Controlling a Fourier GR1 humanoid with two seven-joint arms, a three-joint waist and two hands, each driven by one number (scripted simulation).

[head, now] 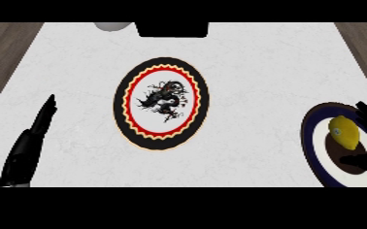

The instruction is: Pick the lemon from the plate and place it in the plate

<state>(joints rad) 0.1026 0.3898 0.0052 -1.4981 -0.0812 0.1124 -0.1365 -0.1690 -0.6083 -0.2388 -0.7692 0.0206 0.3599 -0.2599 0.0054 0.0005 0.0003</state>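
- White marbled counter point(272, 68); strips of wood floor point(14, 34) show at both far corners.
- Dragon plate point(119, 102) sits mid-counter, bare.
- Lemon point(344, 132) lies on the blue-rimmed plate point(308, 137), which is cut off by the right edge.
- Left hand point(28, 145) at lower left, straight and flat, holds nothing.
- Right hand point(361, 108) is mostly out of view, with dark bits beside the lemon; cannot tell its grip.
- Black block point(172, 29) and pale round thing point(113, 26) at the far edge, both cropped and unclear.

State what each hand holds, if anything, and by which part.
The left hand holds nothing; it rests open. The right hand shows only partly beside the lemon on its plate; whether it grips the lemon cannot be told.
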